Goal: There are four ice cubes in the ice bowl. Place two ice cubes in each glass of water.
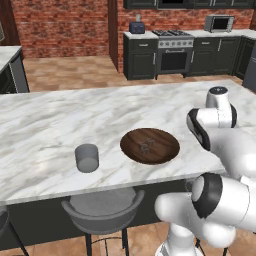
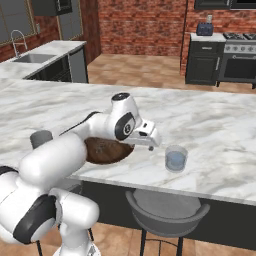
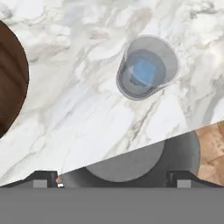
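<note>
Standing upright at upper right of your hand view, the glass of water (image 3: 147, 67) sits apart from the ice bowl (image 3: 12, 78); your claw (image 3: 113, 178) gapes wide, empty.

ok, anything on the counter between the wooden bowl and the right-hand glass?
Nothing: the hand view shows bare marble counter between the bowl and the glass. In the right base view the arm's hand hangs over that gap.
</note>
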Robot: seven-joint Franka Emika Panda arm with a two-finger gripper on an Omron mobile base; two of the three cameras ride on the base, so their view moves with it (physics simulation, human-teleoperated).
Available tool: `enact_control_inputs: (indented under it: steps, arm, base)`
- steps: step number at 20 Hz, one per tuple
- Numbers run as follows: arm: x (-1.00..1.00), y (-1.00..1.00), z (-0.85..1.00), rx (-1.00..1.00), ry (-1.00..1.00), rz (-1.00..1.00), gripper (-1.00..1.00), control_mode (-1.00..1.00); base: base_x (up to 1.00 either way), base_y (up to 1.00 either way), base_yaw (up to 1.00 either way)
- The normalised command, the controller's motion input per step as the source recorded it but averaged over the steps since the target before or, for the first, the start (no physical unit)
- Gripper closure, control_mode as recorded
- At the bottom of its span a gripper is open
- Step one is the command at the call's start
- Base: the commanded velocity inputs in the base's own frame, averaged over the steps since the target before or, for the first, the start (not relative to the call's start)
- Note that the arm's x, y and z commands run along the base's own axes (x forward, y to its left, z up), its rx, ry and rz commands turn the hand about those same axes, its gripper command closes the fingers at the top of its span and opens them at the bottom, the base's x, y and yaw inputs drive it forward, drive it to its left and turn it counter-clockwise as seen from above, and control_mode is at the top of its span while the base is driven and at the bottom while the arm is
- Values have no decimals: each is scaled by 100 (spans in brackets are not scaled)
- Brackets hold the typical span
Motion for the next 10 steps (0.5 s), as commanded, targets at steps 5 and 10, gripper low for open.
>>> enact_control_inputs:
  steps: [5,10]
  arm:
    - [0,100,33,4,9,25,-100,-100]
    - [0,86,32,13,11,16,-100,-100]
  base:
    - [0,0,0]
    - [0,0,0]
